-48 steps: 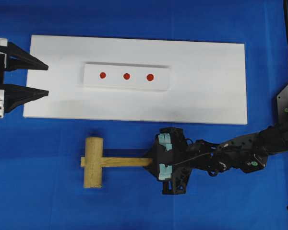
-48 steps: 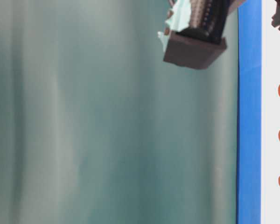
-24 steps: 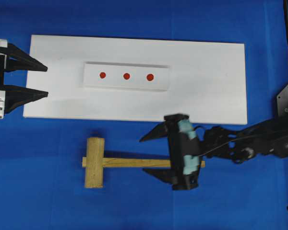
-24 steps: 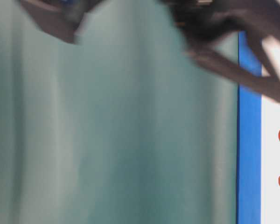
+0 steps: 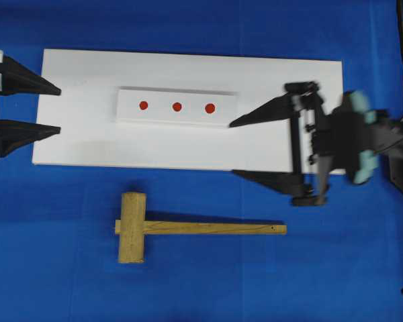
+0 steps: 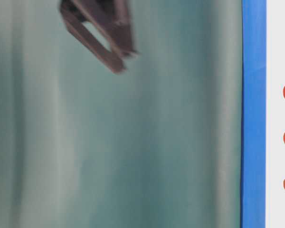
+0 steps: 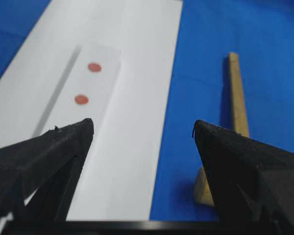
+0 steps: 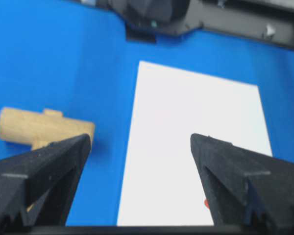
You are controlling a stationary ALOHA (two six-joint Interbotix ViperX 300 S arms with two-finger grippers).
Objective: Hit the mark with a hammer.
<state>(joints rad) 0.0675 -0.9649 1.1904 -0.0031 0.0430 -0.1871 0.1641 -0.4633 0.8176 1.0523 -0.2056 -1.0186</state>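
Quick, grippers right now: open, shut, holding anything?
Left gripper: open, empty.
Right gripper: open, empty; hammer lies on the cloth.

right gripper (image 5: 236, 148) let go of hammer (image 5: 188, 227) handle, jaws spread, pulled back over white board (image 5: 289, 80)

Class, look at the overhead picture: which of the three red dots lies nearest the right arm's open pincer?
The rightmost red dot on the raised white strip: it sits closest to the right pincer; the other two lie further left.
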